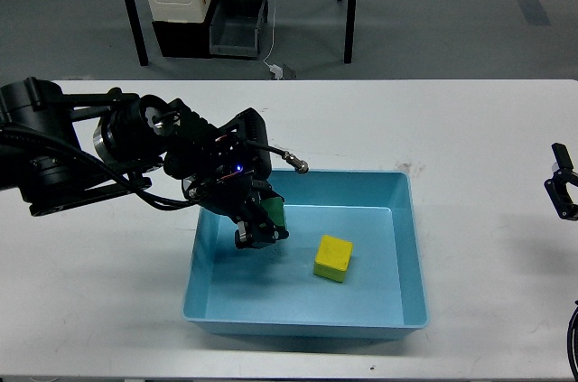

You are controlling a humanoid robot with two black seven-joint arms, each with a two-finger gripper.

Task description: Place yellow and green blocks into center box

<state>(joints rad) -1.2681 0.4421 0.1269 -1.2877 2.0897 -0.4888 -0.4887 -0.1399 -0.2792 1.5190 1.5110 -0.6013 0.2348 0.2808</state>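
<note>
While the yellow block (333,257) already rests on the floor of the center box (411,246), the left gripper (262,224) hangs over the box's left part, clenched on the green block (274,211), so 1 of 2 placements looks done. Next, I judge, it should lower and release the green block, clear of the yellow one just to its right. The right gripper (562,185) waits at the counter (488,120) edge; I cannot tell its state.
</note>
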